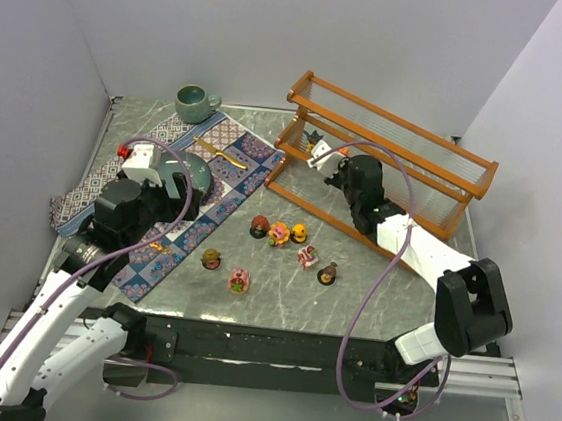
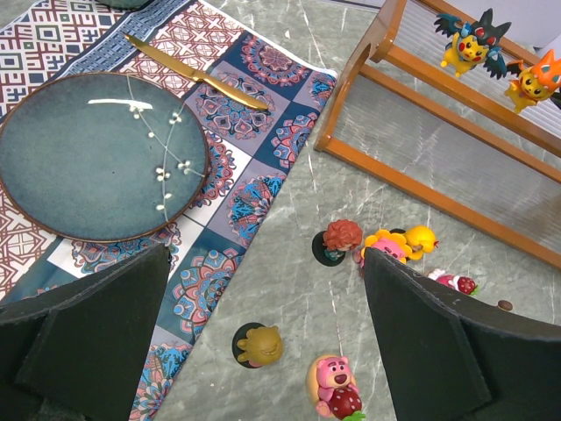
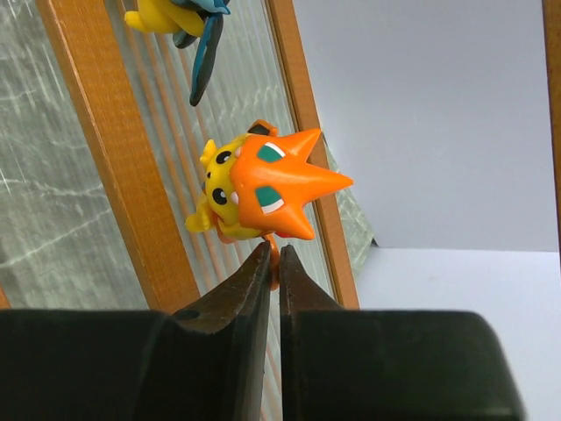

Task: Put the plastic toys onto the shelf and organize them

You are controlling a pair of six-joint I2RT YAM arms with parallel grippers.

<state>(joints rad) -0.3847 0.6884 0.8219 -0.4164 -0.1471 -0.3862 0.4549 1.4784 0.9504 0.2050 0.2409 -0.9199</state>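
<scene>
The shelf (image 1: pixel 386 166) stands at the back right of the table. My right gripper (image 3: pixel 274 254) reaches to its left end, shut on the thin tail of an orange-hooded yellow toy (image 3: pixel 267 189) that rests against a ribbed panel. A dark-winged yellow toy (image 2: pixel 471 42) stands beside it on the same tier. Several toys sit on the table in front: red-haired (image 2: pixel 340 239), pink flower (image 2: pixel 386 247), yellow (image 2: pixel 421 239), olive (image 2: pixel 259 345) and pink bear (image 2: pixel 336 381). My left gripper (image 2: pixel 266 254) hangs open over the mat by the plate, holding nothing.
A patterned cloth mat (image 1: pixel 225 164) lies on the left with a teal plate (image 2: pixel 96 158) and a gold knife (image 2: pixel 193 70) on it. A green mug (image 1: pixel 196 102) stands at the back left. Grey walls close in the table on three sides.
</scene>
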